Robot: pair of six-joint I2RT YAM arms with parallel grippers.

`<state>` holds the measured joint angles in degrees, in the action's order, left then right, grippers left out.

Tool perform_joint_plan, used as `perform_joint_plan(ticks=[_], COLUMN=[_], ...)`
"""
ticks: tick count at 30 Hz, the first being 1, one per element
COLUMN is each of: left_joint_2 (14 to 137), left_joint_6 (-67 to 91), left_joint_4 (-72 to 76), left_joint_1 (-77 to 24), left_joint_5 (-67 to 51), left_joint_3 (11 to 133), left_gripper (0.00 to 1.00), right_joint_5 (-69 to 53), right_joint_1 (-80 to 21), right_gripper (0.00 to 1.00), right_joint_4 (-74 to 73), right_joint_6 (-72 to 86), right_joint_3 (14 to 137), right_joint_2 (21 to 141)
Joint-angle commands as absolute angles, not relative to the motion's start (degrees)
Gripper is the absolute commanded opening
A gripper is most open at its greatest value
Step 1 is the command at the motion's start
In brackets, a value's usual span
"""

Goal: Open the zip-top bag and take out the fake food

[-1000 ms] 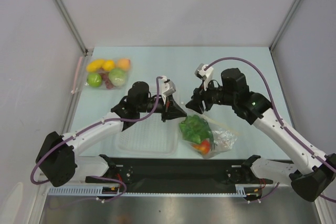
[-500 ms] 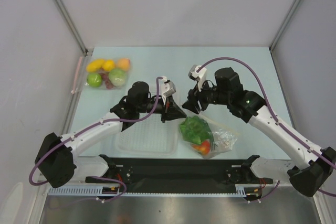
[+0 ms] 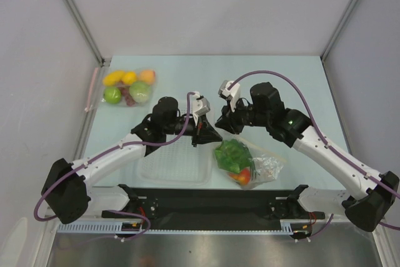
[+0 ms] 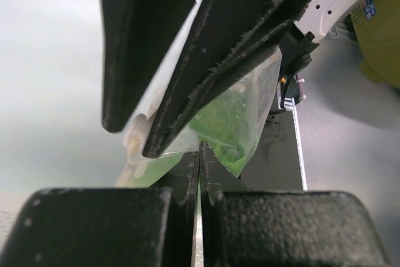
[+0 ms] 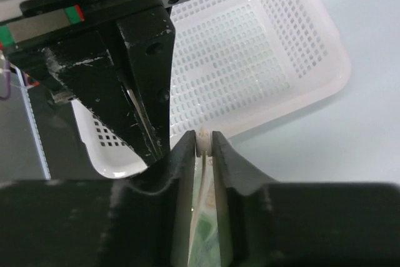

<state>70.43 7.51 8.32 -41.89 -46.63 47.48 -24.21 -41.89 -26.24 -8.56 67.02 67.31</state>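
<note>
The zip-top bag (image 3: 257, 162) lies right of the white basket, its top edge lifted toward the grippers. Inside show the green lettuce (image 3: 232, 152), the red tomato (image 3: 242, 176) and small white pieces (image 3: 267, 166). My left gripper (image 3: 211, 134) is shut on the bag's top edge; in the left wrist view (image 4: 200, 152) thin plastic sits between its fingers, with green showing through the bag (image 4: 240, 117). My right gripper (image 3: 223, 124) is close beside it, closing on the bag's white zip piece (image 5: 204, 142). The two grippers nearly touch.
The white mesh basket (image 3: 154, 169) stands under the left arm; it also shows in the right wrist view (image 5: 262, 48). A clear pouch with round fruits (image 3: 129, 85) and a pink strip (image 3: 92, 89) lies at the back left.
My right gripper has moved left along the bag's top edge, up to the left gripper. The left arm and the bag's body have hardly moved.
</note>
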Motion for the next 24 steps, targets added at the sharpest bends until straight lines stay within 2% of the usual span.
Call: perform_joint_plan(ticks=[1,2,5,10,13,14,15,17,20,24], left_joint_2=[68.12,68.12,67.5,66.97,67.32,67.41,67.76,68.2,68.82,69.78], left_joint_6=[6.07,6.06,5.89,4.84,4.22,4.04,3.69,3.6,3.69,3.87], left_joint_4=[9.67,9.58,9.41,7.04,5.19,4.84,4.66,4.48,5.27,6.76], left_joint_1=[-42.36,-42.36,-42.36,-42.36,-42.36,-42.45,-42.45,-42.45,-42.45,-42.36], left_joint_5=[-47.64,-47.55,-46.76,-44.21,-41.49,-41.05,-40.52,-40.6,-41.13,-42.36], left_joint_3=[50.1,50.01,49.66,49.13,49.04,49.04,49.13,49.48,50.27,51.85], left_gripper=[0.0,0.0,0.0,0.0,0.23,0.4,0.46,0.55,0.61,0.65], right_joint_5=[-23.12,-23.03,-22.24,-21.36,-21.45,-21.53,-21.71,-22.5,-23.99,-24.96], right_joint_1=[-42.36,-42.36,-42.36,-42.36,-42.36,-42.36,-42.36,-42.36,-42.36,-42.36], right_gripper=[0.21,0.1,0.01,0.0,0.0,0.0,0.0,0.0,0.0,0.0], right_joint_4=[-24.34,-24.43,-24.78,-24.0,-23.56,-23.64,-23.56,-23.47,-23.03,-23.02], right_joint_6=[-9.32,-9.4,-9.41,-8.88,-8.17,-7.83,-7.65,-7.21,-6.07,-5.27], right_joint_3=[69.52,69.52,69.08,67.76,67.32,67.32,67.24,66.89,65.66,64.25], right_joint_2=[67.41,67.41,67.24,64.87,63.11,62.76,62.41,61.53,60.56,60.29])
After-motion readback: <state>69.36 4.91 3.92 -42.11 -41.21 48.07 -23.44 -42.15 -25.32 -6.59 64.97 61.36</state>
